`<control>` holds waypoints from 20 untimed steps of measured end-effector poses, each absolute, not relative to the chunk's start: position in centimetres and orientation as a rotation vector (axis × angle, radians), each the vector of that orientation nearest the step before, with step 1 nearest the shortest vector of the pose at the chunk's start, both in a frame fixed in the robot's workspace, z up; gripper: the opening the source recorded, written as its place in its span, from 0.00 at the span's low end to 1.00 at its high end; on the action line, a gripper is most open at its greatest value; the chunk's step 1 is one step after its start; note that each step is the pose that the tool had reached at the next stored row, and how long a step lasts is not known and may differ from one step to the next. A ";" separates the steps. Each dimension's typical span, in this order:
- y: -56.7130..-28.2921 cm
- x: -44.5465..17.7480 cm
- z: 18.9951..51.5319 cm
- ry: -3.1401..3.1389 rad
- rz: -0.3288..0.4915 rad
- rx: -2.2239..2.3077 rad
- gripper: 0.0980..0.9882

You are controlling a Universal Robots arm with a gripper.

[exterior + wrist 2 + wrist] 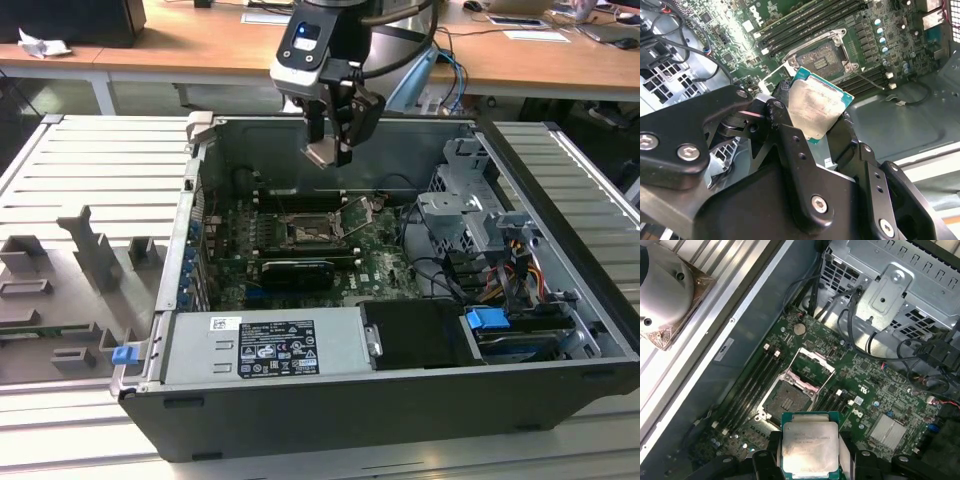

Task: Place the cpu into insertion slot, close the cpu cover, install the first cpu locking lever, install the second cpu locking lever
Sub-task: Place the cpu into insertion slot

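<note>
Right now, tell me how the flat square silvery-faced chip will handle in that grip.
The flat square silvery-faced chip looks stiff and probably light: it sits flat and unbent, pinched by its edges in the black gripper. Its smooth metal face looks slippery, so it could slip or twist.

The fingers (785, 127) of the gripper (812, 120) cover two sides of the cpu (816, 106) in the second wrist view. In the exterior view the insertion slot (307, 232) is too small to tell its details.

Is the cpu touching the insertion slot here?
Apart. In the exterior view the cpu, held in the gripper, hangs well above the insertion slot, with open space between them.
</note>
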State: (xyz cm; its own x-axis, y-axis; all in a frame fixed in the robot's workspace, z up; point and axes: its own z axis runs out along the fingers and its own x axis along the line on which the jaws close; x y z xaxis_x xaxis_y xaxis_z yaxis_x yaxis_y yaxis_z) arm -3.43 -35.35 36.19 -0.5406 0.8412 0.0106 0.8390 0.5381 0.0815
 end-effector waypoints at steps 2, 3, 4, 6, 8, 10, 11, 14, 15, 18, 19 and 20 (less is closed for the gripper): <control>-35.4 -3.4 36.1 2.729 0.119 1.491 0.50; -35.4 -3.4 36.1 2.729 0.119 1.491 0.50; -35.4 -3.4 36.0 2.729 0.119 1.491 0.50; -35.4 -3.4 35.9 2.729 0.119 1.491 0.50; -35.4 -3.4 35.7 2.727 0.114 1.490 0.50; -35.4 -3.4 35.5 2.727 0.114 1.491 0.50; -35.4 -3.4 35.5 2.724 0.113 1.496 0.50; -35.4 -3.4 35.3 2.676 0.112 1.576 0.50; -35.4 -3.4 35.2 2.658 0.111 1.605 0.50; -35.4 -3.4 35.1 2.618 0.110 1.665 0.50; -35.3 -3.4 35.1 2.608 0.109 1.681 0.50; -35.4 -3.4 35.0 2.606 0.109 1.684 0.50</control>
State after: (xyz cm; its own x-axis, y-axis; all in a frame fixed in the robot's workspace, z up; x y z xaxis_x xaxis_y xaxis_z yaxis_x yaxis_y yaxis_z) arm -3.43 -35.35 35.05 -0.4113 0.9115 0.0071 0.9089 0.4095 0.0792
